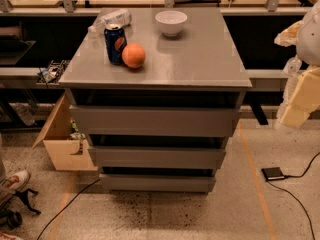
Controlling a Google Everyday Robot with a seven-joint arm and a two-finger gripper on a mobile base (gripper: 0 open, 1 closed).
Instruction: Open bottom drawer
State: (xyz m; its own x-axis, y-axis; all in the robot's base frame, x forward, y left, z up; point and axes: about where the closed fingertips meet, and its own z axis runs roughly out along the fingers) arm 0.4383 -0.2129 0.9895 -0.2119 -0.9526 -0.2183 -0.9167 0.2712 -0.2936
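A grey cabinet (200, 59) stands in the middle of the camera view with three handleless drawer fronts stacked below its top. The bottom drawer (157, 183) is the narrowest and shortest front, just above the floor, and looks closed. Above it are the medium front (157, 157) and the widest front (152, 121). My gripper (299, 101) shows as cream and white parts at the right edge, higher than the top drawer. It is well to the right of the cabinet and touches nothing.
On the cabinet top stand a blue can (115, 43), an orange (133, 55), a white bowl (171, 22) and a lying plastic bottle (111, 20). A cardboard box (62, 139) sits left of the cabinet. A small black device (273, 173) with a cable lies on the floor at right.
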